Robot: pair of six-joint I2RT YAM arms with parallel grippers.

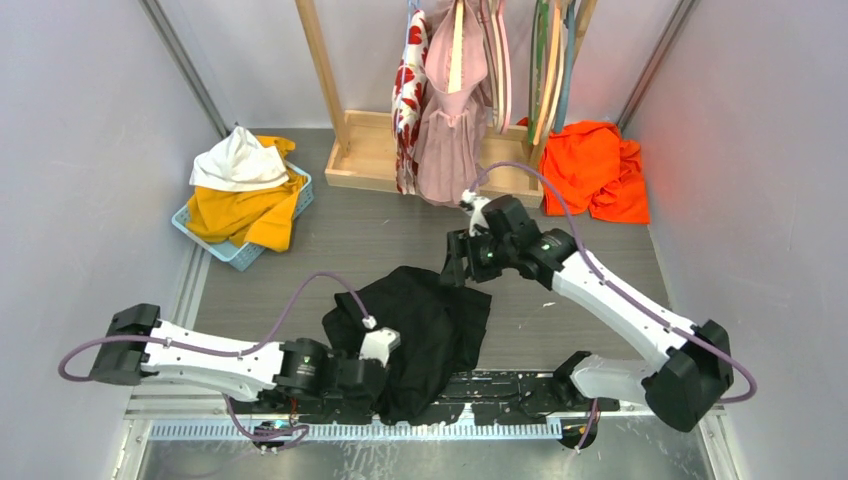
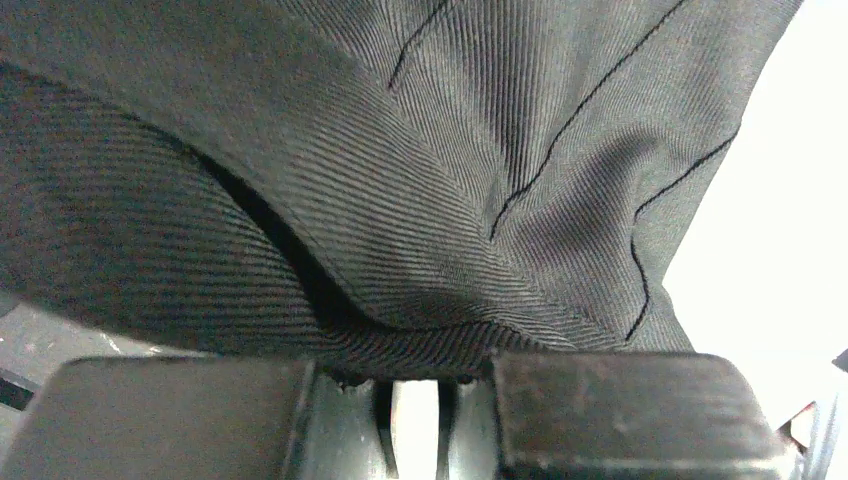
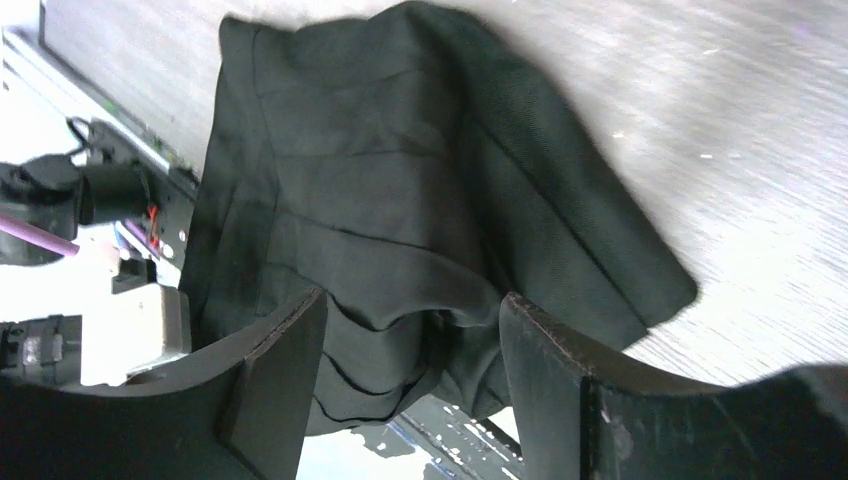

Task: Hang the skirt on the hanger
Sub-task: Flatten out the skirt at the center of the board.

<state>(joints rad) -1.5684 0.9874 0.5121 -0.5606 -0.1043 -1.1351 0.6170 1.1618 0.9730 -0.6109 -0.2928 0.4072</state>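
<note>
The black skirt point(image 1: 420, 325) lies crumpled on the grey table near the front edge. It fills the left wrist view point(image 2: 400, 180) and shows in the right wrist view point(image 3: 400, 200). My left gripper point(image 1: 385, 385) is shut on the skirt's near edge, its fingers point(image 2: 600, 410) pinching a fold of ribbed fabric. My right gripper point(image 1: 458, 268) is open and empty, hovering just above the skirt's far right corner, its fingers point(image 3: 560, 380) spread apart. Hangers point(image 1: 500, 60) hang on the wooden rack point(image 1: 345, 150) at the back.
A pink dress point(image 1: 450, 130) and a red-patterned garment point(image 1: 408, 90) hang on the rack. An orange cloth point(image 1: 598, 168) lies at the back right. A blue basket point(image 1: 240, 250) holds yellow and white clothes at the left. Grey walls stand on both sides.
</note>
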